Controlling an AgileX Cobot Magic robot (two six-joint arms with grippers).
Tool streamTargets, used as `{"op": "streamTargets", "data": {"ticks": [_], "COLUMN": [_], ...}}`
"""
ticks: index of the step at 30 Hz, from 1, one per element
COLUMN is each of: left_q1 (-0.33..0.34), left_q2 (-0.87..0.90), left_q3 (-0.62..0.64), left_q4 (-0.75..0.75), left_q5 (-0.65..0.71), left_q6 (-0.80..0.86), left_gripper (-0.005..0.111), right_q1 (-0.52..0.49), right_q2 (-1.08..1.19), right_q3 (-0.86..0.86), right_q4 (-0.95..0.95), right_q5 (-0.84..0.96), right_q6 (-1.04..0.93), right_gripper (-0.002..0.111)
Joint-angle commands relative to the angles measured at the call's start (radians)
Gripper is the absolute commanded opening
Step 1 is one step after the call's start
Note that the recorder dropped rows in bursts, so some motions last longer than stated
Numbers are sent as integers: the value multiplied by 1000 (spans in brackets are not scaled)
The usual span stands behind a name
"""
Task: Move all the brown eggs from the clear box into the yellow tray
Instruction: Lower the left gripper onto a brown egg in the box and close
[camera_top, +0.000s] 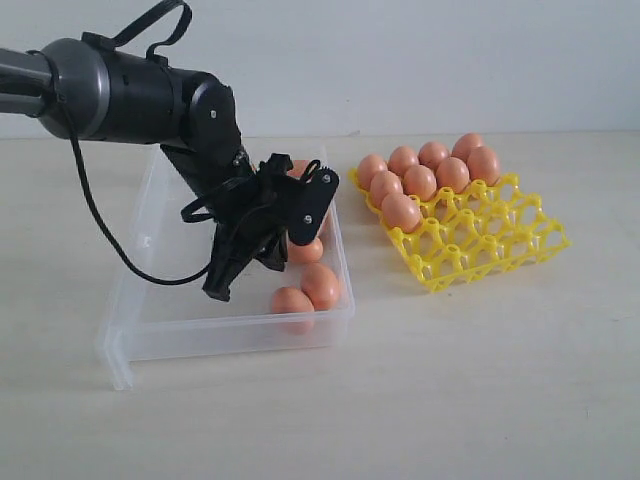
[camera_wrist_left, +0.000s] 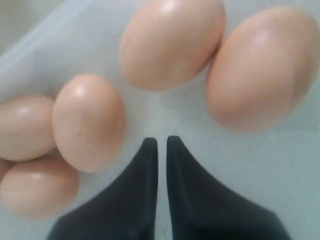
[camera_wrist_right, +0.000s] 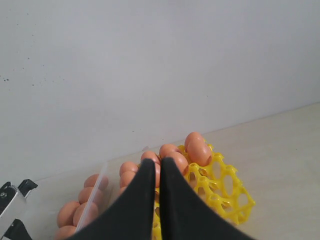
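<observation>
Left tool (camera_top: 219, 290), ext. view: pressed together, nothing in it, pointing down into the clear box (camera_top: 230, 335) w/ its tip low over the floor, near the middle. Its black arm (camera_top: 130, 95) extends from the far left. Clear box sits on the left of the table (camera_top: 500, 400). Brown eggs (camera_top: 321, 285) in it lie along the right wall: two touching at the near-right corner, one just behind them, at least one more partly hidden behind the tool. Yellow tray (camera_top: 490, 240) is right of the box, close but apart, flat on the table. Eggs fill its far and left cups; near-right cups are bare. Right tool isn't in this view.

Left wrist view: left tool (camera_wrist_left: 157, 142) is closed to a thin slit, holding nothing. Its tip sits over bare box floor, btwn two groups of brown eggs (camera_wrist_left: 89, 120): two touching each other on one side, three bunched on the other. Nearest egg is just beside one finger (camera_wrist_left: 135, 200); can't tell if it touches.

Right wrist view: right tool (camera_wrist_right: 157, 165) is pressed together, empty, up above the table. Beyond its tip: yellow tray (camera_wrist_right: 227, 197) w/ eggs in its cups, the clear box (camera_wrist_right: 101, 182) wall beside it, more eggs inside the box. Pale wall (camera_wrist_right: 150, 60) behind.
</observation>
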Motion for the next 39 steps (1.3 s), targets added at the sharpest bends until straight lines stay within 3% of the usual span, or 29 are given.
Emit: {"op": "streamTargets", "data": {"ticks": [1, 4, 7, 9, 12, 14, 20, 33, 39], "left_q1": [-3, -3, -3, -3, -3, -3, -3, -3, -3], "left_q2": [-22, -22, -22, -22, -20, -11, 35, 101, 124], "left_q3": [-8, -8, -8, -8, -8, -8, -43, -55, -55], "left_q4": [-69, -69, -69, -69, -72, -72, -41, -37, -35], "left_q5": [12, 8, -23, -76, -189, -232, -173, -180, -207], "left_q6": [74, 94, 106, 108, 108, 104, 25, 25, 20], "left_gripper": [4, 13, 32, 47, 58, 57, 56, 55, 32], "right_q1": [0, 0, 0, 0, 0, 0, 0, 0, 0], "right_q2": [3, 3, 3, 3, 3, 3, 3, 3, 3], "right_q3": [4, 4, 4, 4, 4, 4, 4, 4, 4], "right_q4": [-2, -2, -2, -2, -2, -2, -2, -2, -2], "right_q5": [1, 1, 1, 1, 1, 1, 1, 1, 1], "right_q6": [-2, -2, -2, -2, -2, -2, -2, -2, -2], "right_gripper": [0, 0, 0, 0, 0, 0, 0, 0, 0]}}
